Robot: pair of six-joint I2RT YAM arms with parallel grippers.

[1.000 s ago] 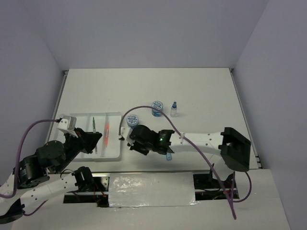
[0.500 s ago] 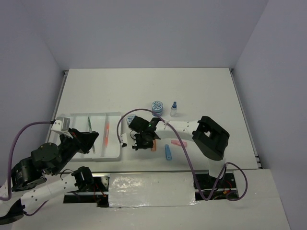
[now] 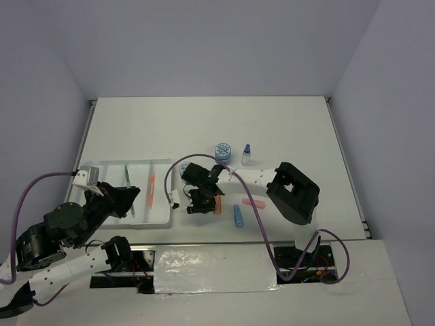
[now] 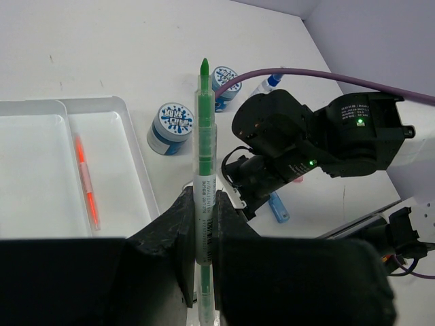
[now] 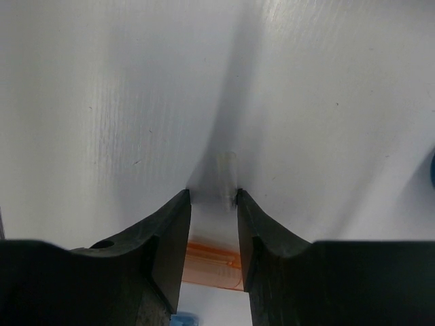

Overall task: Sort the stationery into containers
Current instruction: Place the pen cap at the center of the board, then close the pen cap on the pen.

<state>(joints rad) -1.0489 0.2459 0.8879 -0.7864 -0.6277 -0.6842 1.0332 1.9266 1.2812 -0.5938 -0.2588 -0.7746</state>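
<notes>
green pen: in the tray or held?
Held. Left wrist view shows the left pincer shut on the green pen; the orange pen lies in the tray.

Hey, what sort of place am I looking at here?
Probably a robotics lab test cell: a white table boxed in by plain walls, a left arm and right arm mounted at its edge, a sorting tray.

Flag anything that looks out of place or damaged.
Nothing looks spilled or broken. The pink eraser and blue marker lie loose on the table outside the tray, where an orange pen lies. The left gripper grips a green pen.
</notes>
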